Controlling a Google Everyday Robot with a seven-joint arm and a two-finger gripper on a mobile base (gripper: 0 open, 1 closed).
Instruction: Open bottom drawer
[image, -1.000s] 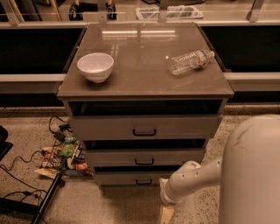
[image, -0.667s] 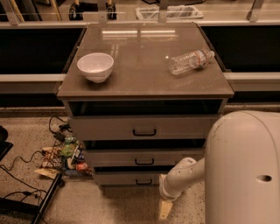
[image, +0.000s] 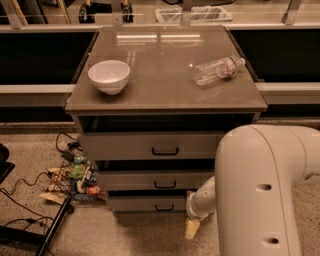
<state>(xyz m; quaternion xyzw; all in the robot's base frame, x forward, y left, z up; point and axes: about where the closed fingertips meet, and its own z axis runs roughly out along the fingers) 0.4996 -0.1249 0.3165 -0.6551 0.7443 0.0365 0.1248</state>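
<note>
The bottom drawer (image: 150, 204) is the lowest, narrowest front of three grey-beige drawers, with a small black bar handle (image: 164, 207). It sits flush under the middle drawer (image: 150, 181) and the top drawer (image: 145, 146). My white arm (image: 260, 190) fills the lower right. My gripper (image: 191, 228) hangs low near the floor, just right of the bottom drawer's front and below its right end, apart from the handle.
A white bowl (image: 109, 76) and a clear plastic bottle (image: 217, 70) lying on its side rest on the cabinet top (image: 160, 95). Cables and snack packets (image: 72, 179) litter the floor left of the cabinet. A black stand leg (image: 52, 230) lies at lower left.
My arm has swung left and now covers more of the lower right. The gripper has moved down and toward the cabinet, staying low by the bottom drawer. The drawers have not moved.
</note>
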